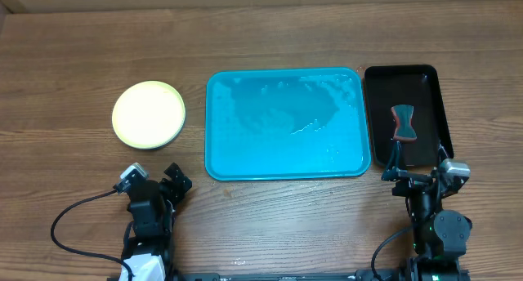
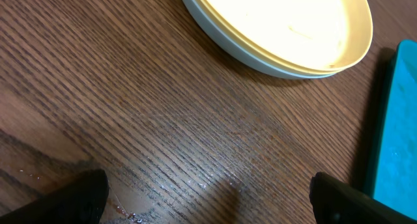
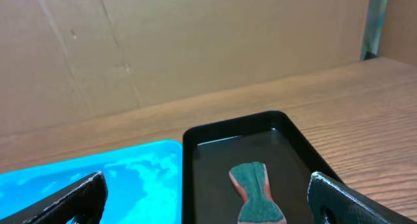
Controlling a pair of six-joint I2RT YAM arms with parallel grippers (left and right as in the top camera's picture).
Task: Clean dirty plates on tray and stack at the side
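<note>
With the plates (image 1: 148, 114) stacked by the counter's left edge and the tray (image 1: 284, 126) bare, the open left claw (image 1: 154, 181) and open right claw (image 1: 421, 176) were best parked clear.

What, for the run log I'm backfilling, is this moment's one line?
plates: stacked left of tray | tray: no plates | sponge: in black tray | left gripper: open | right gripper: open

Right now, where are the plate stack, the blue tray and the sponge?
plate stack (image 1: 149, 114): overhead view, white centre of the top plate.
blue tray (image 1: 282, 142): overhead view, bare wet floor.
sponge (image 1: 404, 122): overhead view, its narrow middle.
</note>
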